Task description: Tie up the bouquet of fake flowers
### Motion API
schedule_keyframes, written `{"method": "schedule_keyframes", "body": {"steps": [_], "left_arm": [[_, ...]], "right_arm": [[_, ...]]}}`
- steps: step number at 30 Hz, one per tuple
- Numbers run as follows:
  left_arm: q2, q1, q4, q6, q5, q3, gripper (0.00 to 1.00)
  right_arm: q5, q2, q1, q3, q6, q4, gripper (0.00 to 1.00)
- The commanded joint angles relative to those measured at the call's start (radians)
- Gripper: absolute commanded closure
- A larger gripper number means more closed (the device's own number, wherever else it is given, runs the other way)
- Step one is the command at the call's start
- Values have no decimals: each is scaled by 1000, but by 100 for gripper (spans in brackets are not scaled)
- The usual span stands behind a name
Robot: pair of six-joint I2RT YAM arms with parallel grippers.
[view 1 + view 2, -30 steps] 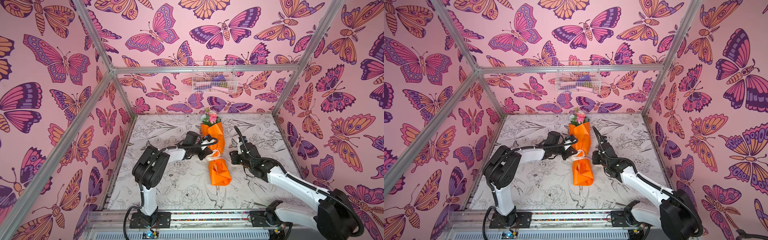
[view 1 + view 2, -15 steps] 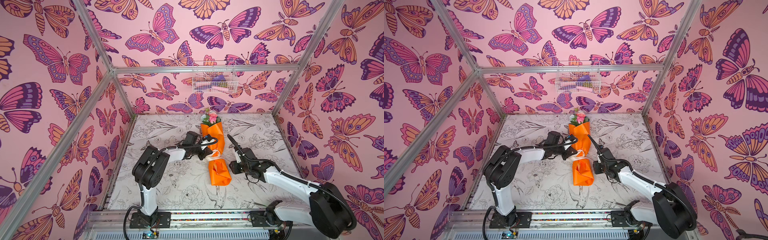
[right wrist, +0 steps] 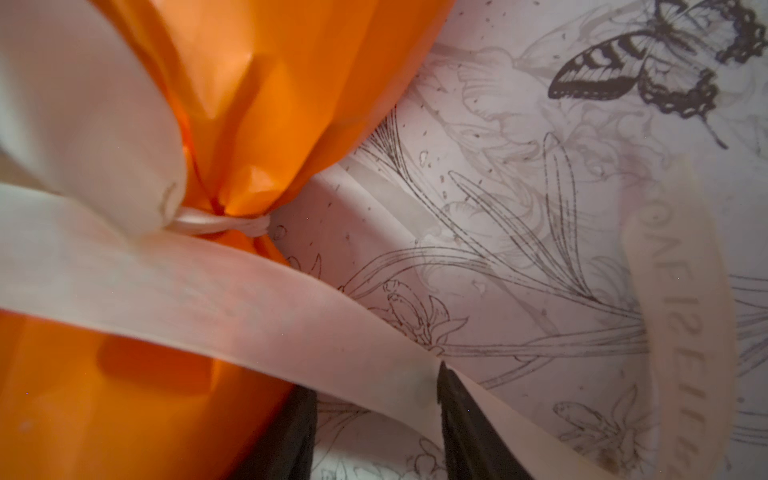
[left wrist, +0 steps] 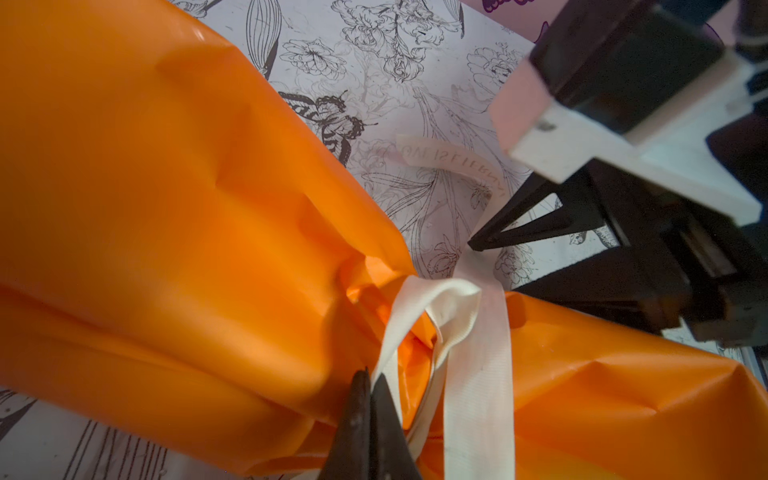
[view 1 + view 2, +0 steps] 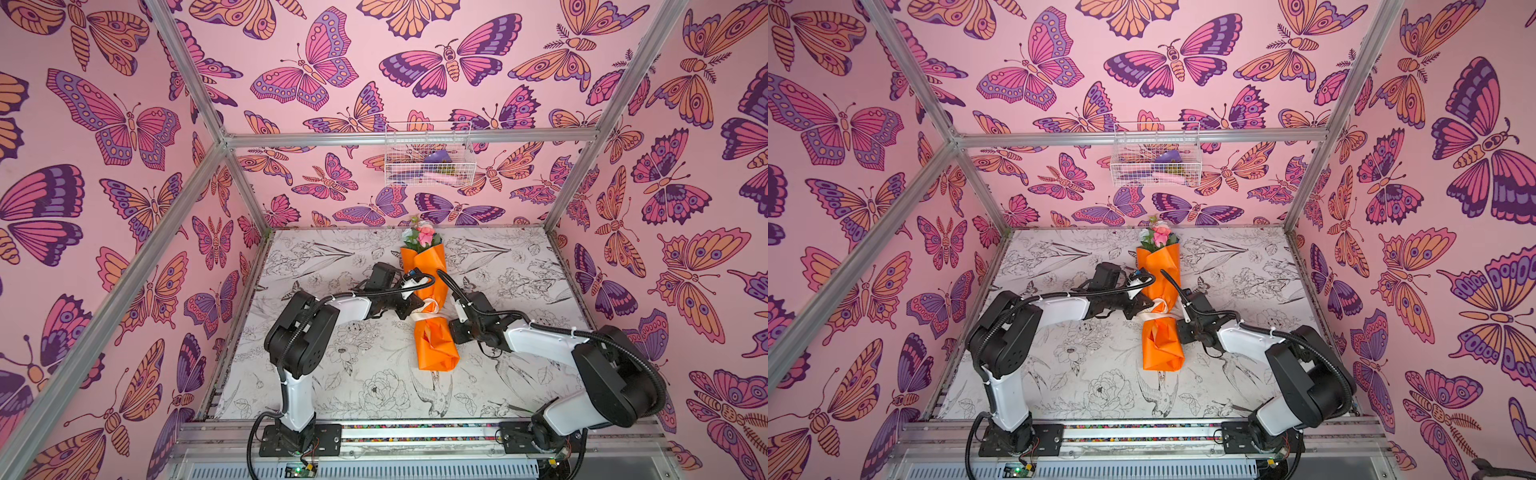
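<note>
The bouquet of fake flowers (image 5: 432, 266) (image 5: 1158, 266) lies lengthwise mid-table in orange paper, its pink and white heads (image 5: 424, 235) at the far end. A cream ribbon (image 5: 430, 316) (image 4: 478, 374) cinches its waist. My left gripper (image 5: 417, 309) (image 4: 368, 382) sits at the waist's left, shut on a ribbon strand. At the right of the waist my right gripper (image 5: 455, 332) (image 3: 374, 386) is open; a ribbon strand (image 3: 249, 299) drapes across its spread fingers (image 3: 461, 415). The lettered free end (image 3: 685, 332) lies on the table.
A white wire basket (image 5: 428, 158) (image 5: 1156, 158) with a few items hangs on the back wall. The table (image 5: 353, 374) carries a flower-drawing print. Butterfly-patterned walls and metal frame bars close in the sides.
My right gripper has moved in toward the bouquet's waist and lower, and its jaws have spread wider. The left gripper and the bouquet have stayed put.
</note>
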Motion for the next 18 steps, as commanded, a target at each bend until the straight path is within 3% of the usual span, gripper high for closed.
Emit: {"method": "schedule_keyframes", "body": {"steps": [1,4,7,18], "left_arm": [[-13,2,8,-6,10,1,100],[-13,2,8,-4,17,-1,100],[-13,2,9,-4,23,-2,100],[-7,2,9,-10,40,2,100]], "right_arm": [[37,22,7,19,-8,75,60],[41,17,7,10,2,117,67],[34,3,7,-2,-6,162,61],[-5,104,7,20,-49,237,58]]}}
